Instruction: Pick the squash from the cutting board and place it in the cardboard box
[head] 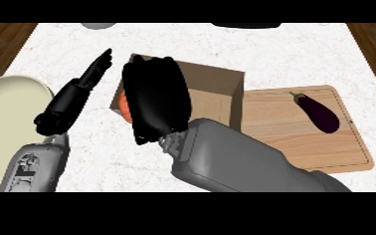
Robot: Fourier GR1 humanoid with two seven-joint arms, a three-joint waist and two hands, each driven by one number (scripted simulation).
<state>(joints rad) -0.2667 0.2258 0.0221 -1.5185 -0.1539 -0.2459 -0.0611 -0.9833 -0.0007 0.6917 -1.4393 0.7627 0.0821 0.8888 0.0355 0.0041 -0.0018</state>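
My right hand [155,99] hangs over the open cardboard box [213,87], its back turned toward me and its fingers curled down round the squash. Only an orange sliver of the squash [125,108] shows, at the hand's left edge by the box's left wall. The rest of it and the box's left half are hidden by the hand. The wooden cutting board [294,139] lies just right of the box. My left hand [73,97] rests at the left of the counter, open, with its fingers straight and pointing away from me.
A dark purple eggplant [318,112] lies on the cutting board's far right part. A cream plate [18,99] sits at the left edge, next to my left hand. A grey object [98,25] and a dark object [246,25] show at the counter's far edge.
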